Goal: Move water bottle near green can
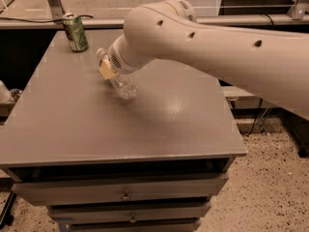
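Observation:
The water bottle (121,83) is clear ribbed plastic with a white cap. It is tilted near the middle of the grey table (72,124), cap pointing up and to the left. My gripper (117,65) is at the bottle's upper part, at the end of the thick white arm (212,47) that reaches in from the right. The green can (75,32) stands upright at the table's far left corner, well apart from the bottle.
The table has drawers (125,195) below its front edge. A rail and cable run behind the can at the back. Speckled floor (270,187) lies to the right of the table.

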Motion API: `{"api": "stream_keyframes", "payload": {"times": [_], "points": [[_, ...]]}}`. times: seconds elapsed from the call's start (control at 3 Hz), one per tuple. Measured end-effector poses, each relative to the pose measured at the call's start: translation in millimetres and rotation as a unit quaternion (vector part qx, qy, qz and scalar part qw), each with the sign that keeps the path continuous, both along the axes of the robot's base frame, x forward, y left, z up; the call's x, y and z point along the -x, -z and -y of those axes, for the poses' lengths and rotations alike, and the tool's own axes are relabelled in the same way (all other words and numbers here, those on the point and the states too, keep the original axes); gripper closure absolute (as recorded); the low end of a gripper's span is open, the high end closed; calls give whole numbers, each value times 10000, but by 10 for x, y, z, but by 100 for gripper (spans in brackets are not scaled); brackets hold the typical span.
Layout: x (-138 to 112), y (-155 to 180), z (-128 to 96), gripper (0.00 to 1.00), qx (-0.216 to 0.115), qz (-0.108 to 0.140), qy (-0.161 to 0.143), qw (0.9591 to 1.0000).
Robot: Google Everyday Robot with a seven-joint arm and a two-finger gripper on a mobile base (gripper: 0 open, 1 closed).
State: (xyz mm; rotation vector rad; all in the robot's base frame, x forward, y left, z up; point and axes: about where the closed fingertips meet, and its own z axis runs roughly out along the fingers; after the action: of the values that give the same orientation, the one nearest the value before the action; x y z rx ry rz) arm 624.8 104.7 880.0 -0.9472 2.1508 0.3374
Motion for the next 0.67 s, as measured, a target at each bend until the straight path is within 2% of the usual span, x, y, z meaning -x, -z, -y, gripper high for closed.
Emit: {"api": "stream_keyframes", "payload": {"times": [0.33,0.67], "points": [[-354,62,30,100,154,95,-145,9997],[-590,99,58,100,293,154,-245,9992]]}}
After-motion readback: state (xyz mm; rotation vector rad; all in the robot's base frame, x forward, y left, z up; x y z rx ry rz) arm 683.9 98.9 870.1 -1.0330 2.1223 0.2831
